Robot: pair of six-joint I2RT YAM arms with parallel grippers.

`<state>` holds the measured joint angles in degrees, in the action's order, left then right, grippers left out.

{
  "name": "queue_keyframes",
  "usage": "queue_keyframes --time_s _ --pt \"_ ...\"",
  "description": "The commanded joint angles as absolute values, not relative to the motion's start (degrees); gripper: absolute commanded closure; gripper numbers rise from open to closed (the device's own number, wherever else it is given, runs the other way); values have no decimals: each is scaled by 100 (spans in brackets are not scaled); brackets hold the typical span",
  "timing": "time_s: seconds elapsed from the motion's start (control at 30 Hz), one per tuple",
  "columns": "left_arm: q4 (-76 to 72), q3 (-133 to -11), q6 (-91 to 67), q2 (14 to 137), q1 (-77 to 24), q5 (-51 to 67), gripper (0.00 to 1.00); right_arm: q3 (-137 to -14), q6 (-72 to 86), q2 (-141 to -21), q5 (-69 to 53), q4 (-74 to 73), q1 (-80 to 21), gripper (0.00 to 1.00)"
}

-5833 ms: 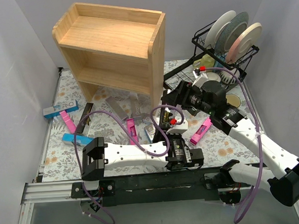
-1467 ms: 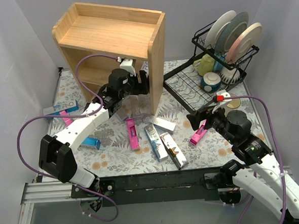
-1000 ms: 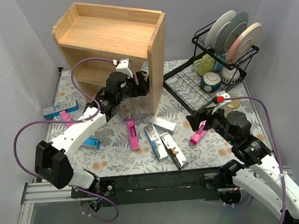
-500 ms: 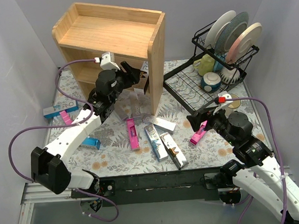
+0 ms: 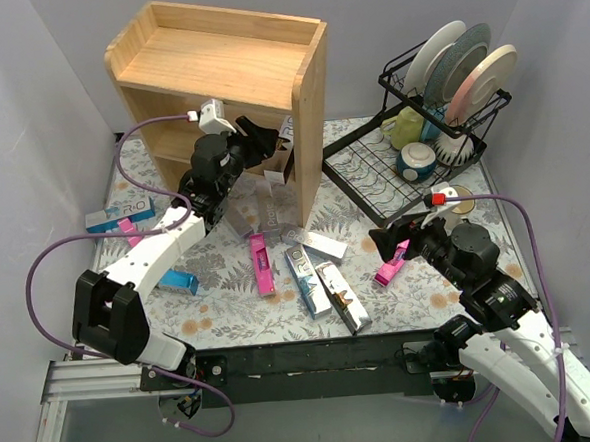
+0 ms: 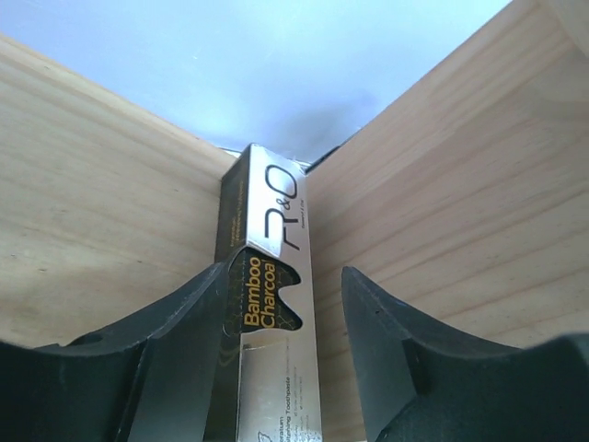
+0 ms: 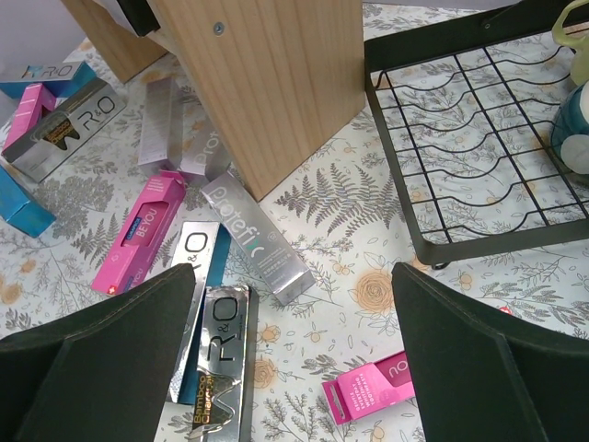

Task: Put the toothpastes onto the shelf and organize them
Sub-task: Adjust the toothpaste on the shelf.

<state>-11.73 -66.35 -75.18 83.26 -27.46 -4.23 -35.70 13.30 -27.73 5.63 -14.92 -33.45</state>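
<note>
Closely flanking the Bamboo Charcoal toothpaste box (image 6: 276, 212), the left hand (image 6: 283, 272) stands narrow. One finger meets the box's dark side and a sliver of wood shows beside the other, so I cannot tell whether it grips. The box lies inside the shelf (image 6: 110, 184), tucked where two boards meet. A pull-back with one finger rubbing would likely drag it askew or out of the shelf, and a crooked pull might knock the shelf itself. The right hand (image 7: 293, 276) hovers wide and empty over the bench (image 5: 231, 315), to the right of the shelf.
</note>
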Motion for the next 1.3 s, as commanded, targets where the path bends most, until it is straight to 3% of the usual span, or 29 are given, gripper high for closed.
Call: queue_keyframes --time_s 0.0,0.4,1.27 --pt "-931 -6610 -7620 8561 -2733 176 49 -3542 1345 -2698 571 -1283 -3349 4" --pt "-1600 -5775 -7805 8112 -2733 246 49 -3507 1380 -2689 501 -1239 -3349 4" --pt "-1784 -6223 -7445 8534 -2777 1380 49 -3445 1406 -2725 229 -1239 -3340 4"
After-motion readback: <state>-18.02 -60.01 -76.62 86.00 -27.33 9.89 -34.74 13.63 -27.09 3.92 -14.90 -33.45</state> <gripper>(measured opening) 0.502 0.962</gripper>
